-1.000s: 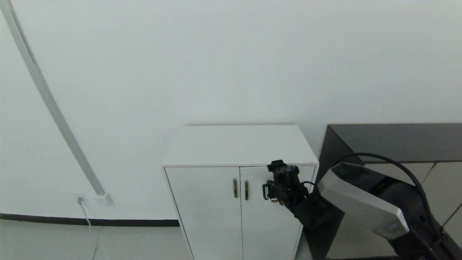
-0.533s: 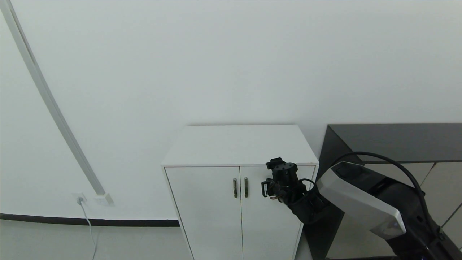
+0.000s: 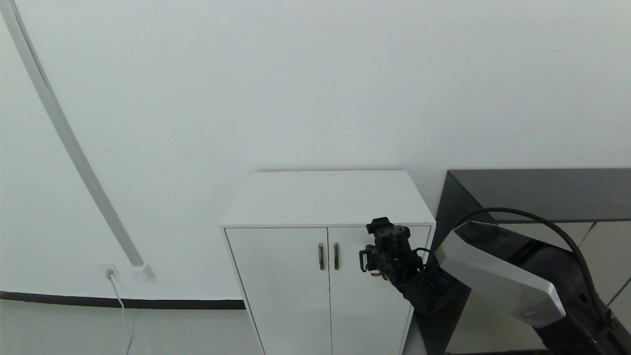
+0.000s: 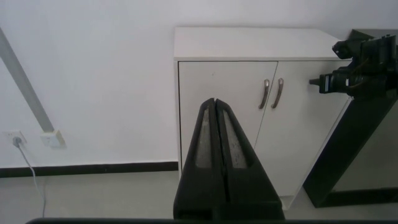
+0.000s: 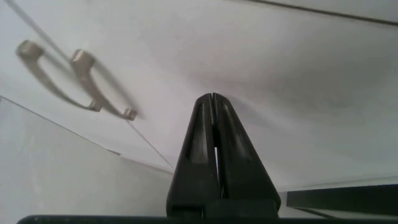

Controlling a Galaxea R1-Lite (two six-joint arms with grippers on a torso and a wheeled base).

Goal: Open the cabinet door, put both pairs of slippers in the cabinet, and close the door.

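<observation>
Seemingly against cabinet door (image 5: 292, 68), right hand (image 5: 212, 98).

You are seeing the cabinet (image 3: 296, 286) cut off by the head view's bottom edge, so its lower part is lying out of sight. The right arm (image 3: 493, 276) is covering part of the right-hand door (image 3: 355, 305). The dark unit (image 3: 542, 192) beside the cabinet is running off the right edge, and the cable (image 3: 121, 305) is dropping out of the bottom edge.

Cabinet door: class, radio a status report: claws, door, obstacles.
Right claw shut, near closed right door, beside its handle. Left claw shut, well back. Left door closed. No obstruction seen.
</observation>
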